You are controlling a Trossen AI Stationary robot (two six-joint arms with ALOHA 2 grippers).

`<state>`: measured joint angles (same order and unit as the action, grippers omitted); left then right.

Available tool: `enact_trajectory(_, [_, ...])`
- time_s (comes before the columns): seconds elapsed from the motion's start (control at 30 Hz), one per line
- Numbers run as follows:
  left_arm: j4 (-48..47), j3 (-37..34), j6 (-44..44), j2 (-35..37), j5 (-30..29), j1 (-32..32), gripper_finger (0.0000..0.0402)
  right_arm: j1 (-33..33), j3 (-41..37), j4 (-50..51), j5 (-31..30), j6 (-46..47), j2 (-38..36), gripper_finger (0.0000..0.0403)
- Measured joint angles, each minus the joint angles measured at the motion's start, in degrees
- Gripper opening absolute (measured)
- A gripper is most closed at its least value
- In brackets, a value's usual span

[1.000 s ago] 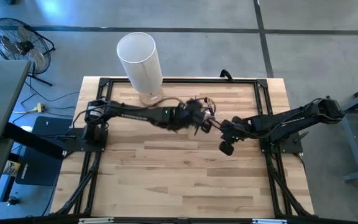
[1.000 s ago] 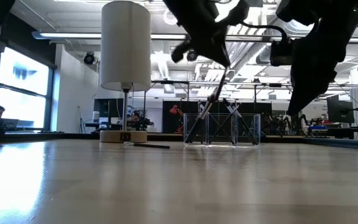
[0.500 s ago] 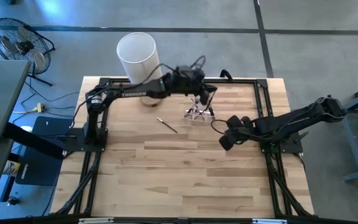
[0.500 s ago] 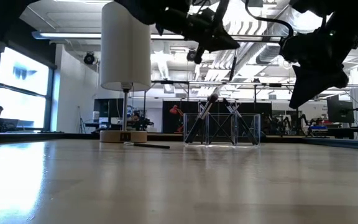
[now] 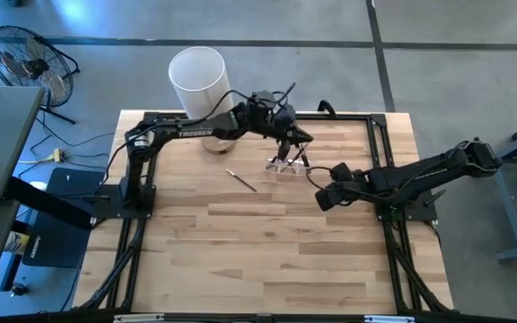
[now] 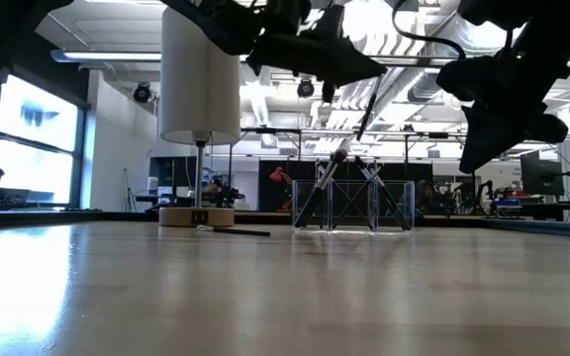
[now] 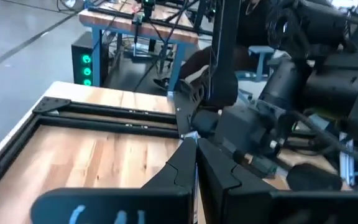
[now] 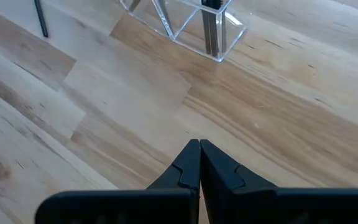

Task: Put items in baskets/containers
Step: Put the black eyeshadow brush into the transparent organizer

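Dark left hand (image 5: 296, 137) above clear holder (image 5: 284, 164), pinching a brush (image 6: 369, 107); right hand (image 5: 324, 198) closed.

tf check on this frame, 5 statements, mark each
1. One brush lies loose on the table, outside the clear holder. True.
2. The right hand holds a brush. False: its fingers are shut on nothing, over bare wood beside the holder.
3. The holder is empty. False: several leaning brushes are already in it.
4. The left hand is raised over the holder with a held brush hanging below it. True.
5. The white cylinder is tipped over. False: it stands upright on its base.
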<state>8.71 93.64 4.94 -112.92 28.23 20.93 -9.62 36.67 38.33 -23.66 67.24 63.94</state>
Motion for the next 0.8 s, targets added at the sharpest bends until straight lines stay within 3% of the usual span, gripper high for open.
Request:
enact_trajectory(0.37, [9.64, -6.16, -8.19, -1.39, 2.53, 0.07, 0.0000, 0.00, 0.00, -2.00, 0.17, 2.44, 0.02, 0.0000])
enact_trajectory(0.8, [8.70, -6.40, -9.20, -5.31, 2.25, 0.07, 0.0000, 0.00, 0.00, -3.10, -0.60, 4.90, 0.02, 0.0000])
